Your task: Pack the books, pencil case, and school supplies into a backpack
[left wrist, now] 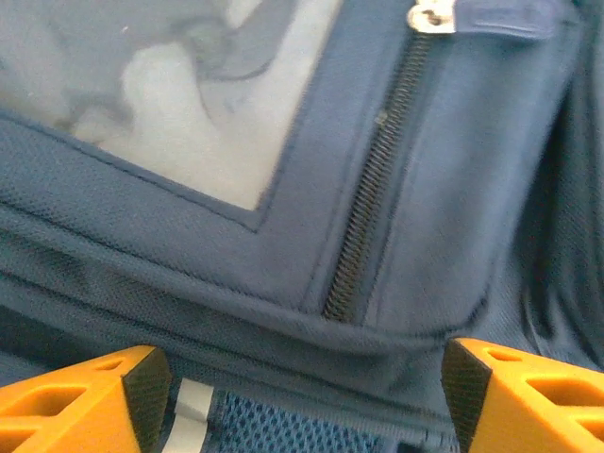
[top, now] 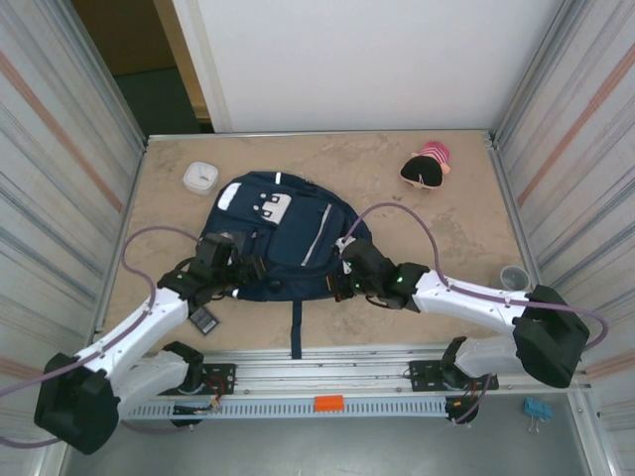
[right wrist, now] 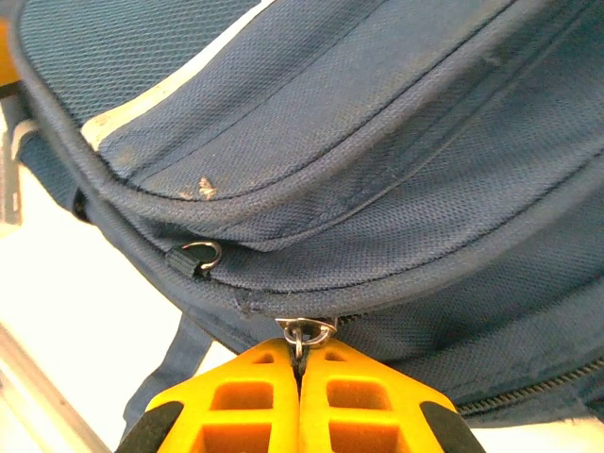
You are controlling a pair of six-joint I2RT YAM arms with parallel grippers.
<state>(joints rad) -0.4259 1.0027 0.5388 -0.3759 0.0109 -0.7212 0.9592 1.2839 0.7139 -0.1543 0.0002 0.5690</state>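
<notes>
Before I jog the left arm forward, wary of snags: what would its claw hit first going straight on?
The open left claw would meet the backpack fabric first, probably beside its black zipper; depth is unclear.

You work in a lab test cell: ribbed metal walls [top: 60, 149] close the left and right edges of the beige table [top: 466, 218], a white panel [top: 377, 59] stands behind its far edge, and an aluminium rail [top: 327, 379] carrying the arm bases [top: 189, 377] runs along its near edge.

Diffuse overhead light is casting soft shadows beside the backpack [top: 288, 233]; the left wrist view is blurring its weave, the right wrist view overexposing the table [right wrist: 57, 321].
</notes>
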